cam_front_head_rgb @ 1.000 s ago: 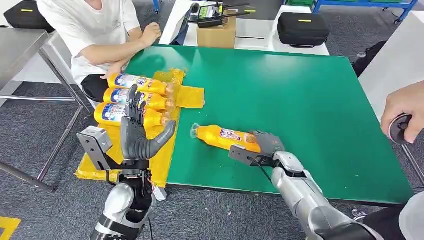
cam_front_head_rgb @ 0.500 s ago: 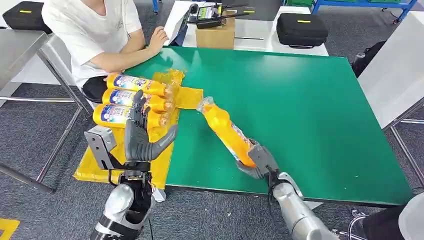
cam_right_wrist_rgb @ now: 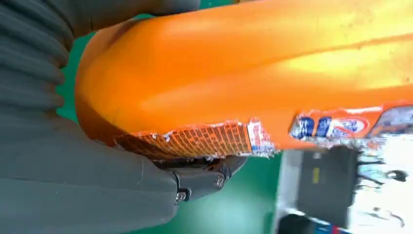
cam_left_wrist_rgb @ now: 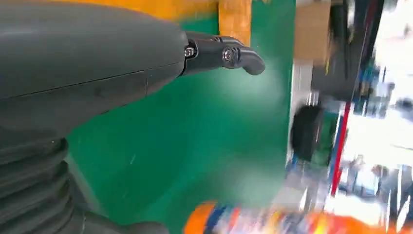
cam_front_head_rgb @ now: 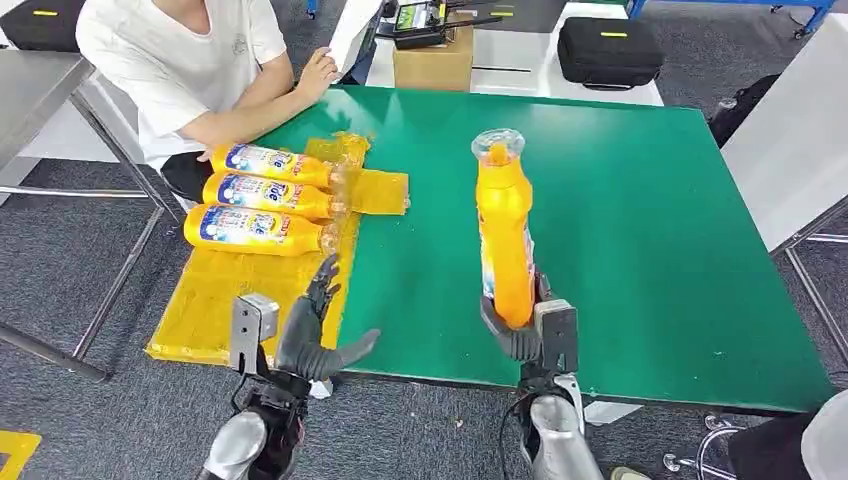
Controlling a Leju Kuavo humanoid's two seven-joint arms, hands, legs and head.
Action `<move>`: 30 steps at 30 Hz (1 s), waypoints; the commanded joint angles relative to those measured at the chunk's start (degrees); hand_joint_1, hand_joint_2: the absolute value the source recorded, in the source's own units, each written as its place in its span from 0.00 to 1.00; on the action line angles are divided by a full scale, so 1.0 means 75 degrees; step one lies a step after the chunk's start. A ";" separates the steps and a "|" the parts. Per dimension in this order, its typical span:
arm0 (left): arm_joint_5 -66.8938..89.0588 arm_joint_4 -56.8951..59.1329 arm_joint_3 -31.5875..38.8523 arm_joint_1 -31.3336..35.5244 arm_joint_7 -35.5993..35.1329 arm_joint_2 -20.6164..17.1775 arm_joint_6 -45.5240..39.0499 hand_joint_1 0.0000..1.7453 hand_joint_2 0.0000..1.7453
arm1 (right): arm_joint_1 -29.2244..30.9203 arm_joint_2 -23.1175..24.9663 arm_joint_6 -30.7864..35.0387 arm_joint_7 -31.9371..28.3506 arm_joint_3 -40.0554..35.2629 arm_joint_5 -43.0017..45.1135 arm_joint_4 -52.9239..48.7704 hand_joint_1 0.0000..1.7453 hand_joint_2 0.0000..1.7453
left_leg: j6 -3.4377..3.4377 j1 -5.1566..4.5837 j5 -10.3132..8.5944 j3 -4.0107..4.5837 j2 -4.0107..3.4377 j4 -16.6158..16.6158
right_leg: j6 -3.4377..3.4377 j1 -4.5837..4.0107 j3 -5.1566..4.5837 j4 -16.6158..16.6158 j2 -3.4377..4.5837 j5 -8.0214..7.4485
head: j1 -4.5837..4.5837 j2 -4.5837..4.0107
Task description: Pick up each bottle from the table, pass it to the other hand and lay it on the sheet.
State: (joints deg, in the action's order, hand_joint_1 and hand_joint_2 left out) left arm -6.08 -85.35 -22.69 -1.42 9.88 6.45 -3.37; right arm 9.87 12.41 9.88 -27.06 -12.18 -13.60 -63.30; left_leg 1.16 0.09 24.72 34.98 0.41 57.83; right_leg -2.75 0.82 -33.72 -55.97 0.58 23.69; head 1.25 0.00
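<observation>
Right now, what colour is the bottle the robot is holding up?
Orange, with a clear cap. The bottle in the right hand shows best in the head view.

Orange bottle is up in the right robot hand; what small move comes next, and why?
Probably swing the orange bottle left toward the left robot hand. The right robot hand grips only its base, leaving the body free, and the left waits open-fingered by the yellow sheet, where three bottles already lie.

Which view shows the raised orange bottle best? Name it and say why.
The head view: the orange bottle shows whole, upright, gripped at its base by the right hand. The right wrist view gives a close stretch of its body and label; the left wrist view gives a blurred orange strip.
</observation>
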 commanded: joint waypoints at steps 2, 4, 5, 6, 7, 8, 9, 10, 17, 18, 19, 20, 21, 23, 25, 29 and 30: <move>-0.0381 0.0014 -0.0649 -0.0038 -0.0049 -0.0440 0.1472 0.00 1.00 | 0.0003 -0.0081 0.0168 -0.0175 -0.2014 -0.1226 -0.0039 1.00 1.00 | -0.0009 0.0006 0.0005 -0.0007 -0.0016 -0.0003 | 0.0011 -0.0007 -0.0003 0.0002 0.0005 0.0002 | 0.0000 0.0000; -0.0392 0.0022 -0.0638 0.0011 -0.0063 -0.0415 0.1482 0.00 1.00 | 0.0060 -0.0148 0.0104 -0.0220 -0.2154 -0.1318 0.0012 1.00 1.00 | -0.0009 0.0005 0.0004 -0.0010 -0.0014 -0.0005 | 0.0011 -0.0007 -0.0002 0.0002 -0.0003 0.0005 | 0.0000 0.0000; -0.0403 0.0002 -0.0621 0.0046 -0.0041 -0.0367 0.1481 0.00 1.00 | 0.0097 -0.0165 0.0024 -0.0247 -0.2333 -0.1402 0.0097 1.00 1.00 | -0.0009 0.0005 0.0004 -0.0011 -0.0012 -0.0005 | 0.0011 -0.0007 -0.0001 0.0003 -0.0003 0.0005 | 0.0000 -0.0003; -0.0327 -0.0058 -0.0608 0.0138 0.0111 -0.0256 0.1371 0.00 1.00 | 0.0132 -0.0204 0.0081 -0.0306 -0.2688 -0.1740 0.0247 1.00 1.00 | -0.0012 0.0008 0.0007 -0.0022 -0.0009 -0.0006 | 0.0016 -0.0009 0.0012 0.0003 -0.0008 0.0009 | 0.0003 0.0000; -0.0291 -0.0125 -0.0592 0.0180 0.0181 -0.0163 0.1253 0.00 1.00 | 0.0135 -0.0184 0.0128 -0.0340 -0.2878 -0.1871 0.0373 1.00 1.00 | -0.0008 0.0010 0.0004 -0.0010 -0.0009 -0.0003 | 0.0012 -0.0010 0.0001 0.0004 -0.0004 0.0004 | 0.0000 0.0000; -0.0276 -0.0174 -0.0607 0.0210 0.0164 -0.0129 0.1218 0.00 1.00 | 0.0092 -0.0134 0.0216 -0.0356 -0.2943 -0.1933 0.0433 1.00 1.00 | -0.0010 0.0010 0.0010 -0.0026 -0.0009 -0.0004 | 0.0016 -0.0011 0.0018 0.0003 -0.0006 0.0011 | 0.0003 0.0000; -0.0263 -0.0218 -0.0625 0.0221 0.0119 -0.0119 0.1186 0.00 1.00 | 0.0097 -0.0113 0.0278 -0.0371 -0.2981 -0.1939 0.0499 1.00 1.00 | -0.0008 0.0011 0.0009 -0.0017 -0.0011 -0.0001 | 0.0013 -0.0011 0.0011 0.0002 -0.0002 0.0008 | -0.0003 0.0000; -0.0293 -0.0247 -0.0625 0.0228 0.0137 -0.0105 0.1154 0.00 1.00 | 0.0126 -0.0144 0.0264 -0.0393 -0.3106 -0.2011 0.0559 1.00 1.00 | -0.0005 0.0011 0.0003 -0.0002 -0.0012 -0.0002 | 0.0009 -0.0010 -0.0004 0.0002 0.0001 0.0002 | 0.0000 0.0000; -0.0952 -0.0539 -0.0769 0.0318 0.0169 0.0079 0.0566 0.00 1.00 | 0.0242 -0.0026 0.0499 -0.0605 -0.3936 -0.2249 0.1279 1.00 1.00 | -0.0010 0.0011 0.0009 -0.0020 -0.0007 -0.0006 | 0.0015 -0.0011 0.0016 0.0005 -0.0007 0.0011 | 0.0000 0.0000; -0.1121 -0.0522 -0.0837 0.0368 0.0112 0.0060 0.0508 0.00 1.00 | 0.0286 -0.0018 0.0555 -0.0617 -0.4051 -0.2267 0.1340 1.00 1.00 | -0.0008 0.0007 0.0003 -0.0006 -0.0005 -0.0006 | 0.0011 -0.0006 0.0001 0.0004 -0.0007 0.0006 | 0.0000 0.0000; -0.1153 -0.0507 -0.0856 0.0384 0.0095 0.0055 0.0505 0.00 1.00 | 0.0300 -0.0009 0.0562 -0.0621 -0.4092 -0.2293 0.1359 1.00 1.00 | -0.0012 0.0010 0.0011 -0.0029 -0.0004 -0.0008 | 0.0018 -0.0011 0.0025 0.0006 -0.0013 0.0014 | 0.0000 0.0000; -0.1173 -0.0486 -0.0894 0.0409 0.0082 0.0034 0.0506 0.00 1.00 | 0.0313 0.0020 0.0527 -0.0608 -0.4140 -0.2272 0.1391 1.00 1.00 | -0.0011 0.0012 0.0008 -0.0017 -0.0002 -0.0003 | 0.0015 -0.0013 0.0015 0.0004 -0.0013 0.0011 | -0.0003 0.0000; -0.1182 -0.0474 -0.0927 0.0426 0.0076 0.0004 0.0502 0.00 1.00 | 0.0333 0.0030 0.0490 -0.0610 -0.4192 -0.2271 0.1411 1.00 1.00 | -0.0008 0.0005 0.0003 -0.0009 -0.0001 -0.0007 | 0.0011 -0.0005 0.0003 0.0003 -0.0009 0.0006 | 0.0006 -0.0003; -0.1182 -0.0445 -0.0948 0.0443 0.0081 -0.0015 0.0506 0.00 1.00 | 0.0334 0.0047 0.0490 -0.0618 -0.4239 -0.2283 0.1416 1.00 1.00 | -0.0011 0.0011 0.0008 -0.0022 -0.0005 -0.0006 | 0.0016 -0.0012 0.0016 0.0005 -0.0012 0.0011 | 0.0003 0.0000; -0.1182 -0.0445 -0.0948 0.0443 0.0081 -0.0015 0.0506 0.00 1.00 | 0.0334 0.0047 0.0490 -0.0618 -0.4239 -0.2283 0.1416 1.00 1.00 | -0.0008 0.0008 0.0003 -0.0008 -0.0002 -0.0006 | 0.0012 -0.0008 0.0001 0.0004 -0.0013 0.0007 | 0.0000 0.0000; -0.1181 -0.0438 -0.0951 0.0442 0.0082 -0.0029 0.0507 0.00 1.00 | 0.0342 0.0032 0.0486 -0.0619 -0.4241 -0.2282 0.1413 1.00 1.00 | -0.0016 0.0013 0.0018 -0.0054 0.0003 -0.0009 | 0.0026 -0.0015 0.0050 0.0007 -0.0026 0.0026 | 0.0000 0.0000; -0.1181 -0.0438 -0.0951 0.0442 0.0082 -0.0029 0.0507 0.00 1.00 | 0.0342 0.0032 0.0486 -0.0619 -0.4241 -0.2282 0.1413 1.00 1.00 | -0.0010 0.0009 0.0009 -0.0022 0.0002 -0.0006 | 0.0016 -0.0010 0.0018 0.0005 -0.0020 0.0015 | 0.0000 -0.0003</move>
State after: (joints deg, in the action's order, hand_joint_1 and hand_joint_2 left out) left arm -15.04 -90.01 -26.86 -1.48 10.99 7.08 0.46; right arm 10.73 13.25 14.01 -31.56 -39.17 -29.88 -57.90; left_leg 1.15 0.11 24.71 35.06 0.34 57.83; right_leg -2.73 0.81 -33.88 -55.98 0.59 23.69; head 1.25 -0.02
